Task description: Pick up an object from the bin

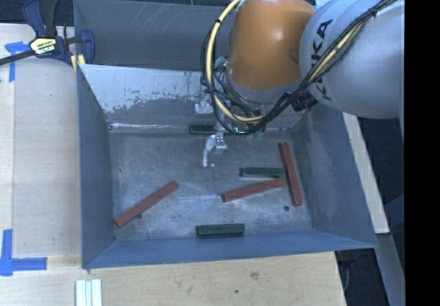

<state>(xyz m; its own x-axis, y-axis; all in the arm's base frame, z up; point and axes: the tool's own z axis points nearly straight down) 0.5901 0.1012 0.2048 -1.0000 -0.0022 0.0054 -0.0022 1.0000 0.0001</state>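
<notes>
dark green bar (201,130) flat on bin (93,160) floor against back wall, partly under arm | jaws just in front of it, over bare floor, spread cannot be told | brown stick (251,191), second green bar (261,172) to the right, apart

The hand (211,152) hangs in the bin (93,181) just beside a dark bar (202,130)

In the bin (93,160), the left stick (146,204) lies slantwise at the near left. The near bar (220,230) lies along the near wall. Right of centre the middle stick (253,191) lies slantwise, with the middle bar (261,172) just behind it. The right stick (290,174) runs near-to-far beside both, touching the middle stick's right end. The far bar (201,129) lies by the far wall, and the pincer (212,152) hangs just nearer than it.
</notes>
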